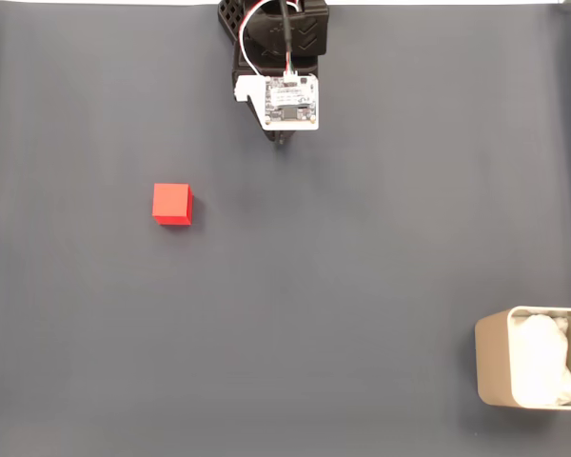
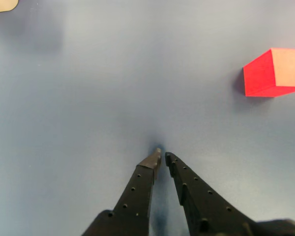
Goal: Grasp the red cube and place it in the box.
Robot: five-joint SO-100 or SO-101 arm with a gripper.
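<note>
A: At the bottom edge of the wrist view, the black two-finger gripper is seen with its perforated fingers converging; the tips are nearly touching, a thin gap only is left, and nothing is held between them.

B: Noted. What is recorded beyond the tips?

A: Bare blue-grey matte table surface is seen ahead of the tips. Further out, at the right edge of the wrist view, the small bright red plain-faced cube is resting on the surface, well apart from the fingers and partly cut by the frame.

B: And the beige-grey rectangular box with rounded corners?

A: A beige corner is glimpsed at the far top left of the wrist view. In the fixed view, the box is located at the lower right, white soft lining inside it. The cube is placed left of centre, the arm at top centre with its gripper under a white circuit board.
</note>
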